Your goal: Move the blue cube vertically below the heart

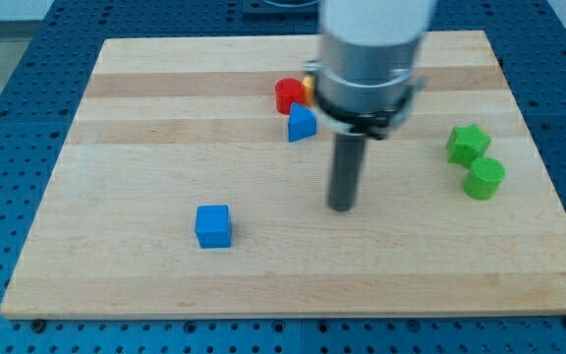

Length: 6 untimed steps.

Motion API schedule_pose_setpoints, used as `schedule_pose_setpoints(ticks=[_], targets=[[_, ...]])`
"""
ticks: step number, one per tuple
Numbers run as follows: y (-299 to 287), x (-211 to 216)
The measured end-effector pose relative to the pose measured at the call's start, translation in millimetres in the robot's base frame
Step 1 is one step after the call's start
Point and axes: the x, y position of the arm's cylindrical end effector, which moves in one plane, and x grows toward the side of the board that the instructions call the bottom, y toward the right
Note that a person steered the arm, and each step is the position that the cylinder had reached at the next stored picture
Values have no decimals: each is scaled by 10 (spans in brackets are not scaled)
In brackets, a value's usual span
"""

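Observation:
The blue cube (213, 226) sits on the wooden board (116, 147) at the lower left of centre. My tip (341, 207) is at the board's middle, well to the right of the cube and apart from it. A red round block (288, 93) lies near the top centre, just left of the arm. A blue triangular block (302, 123) sits just below it. A bit of yellow or orange block (309, 87) shows beside the red one.
A green star-shaped block (468, 144) and a green round block (483, 178) sit at the view's right. The arm's grey housing (371, 59) hides part of the board's top centre.

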Motion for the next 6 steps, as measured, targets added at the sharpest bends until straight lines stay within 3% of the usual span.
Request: schedule_pose_setpoints(ticks=[3, 4, 6], targets=[[-1714, -318], [-1817, 193], [-1765, 367]])
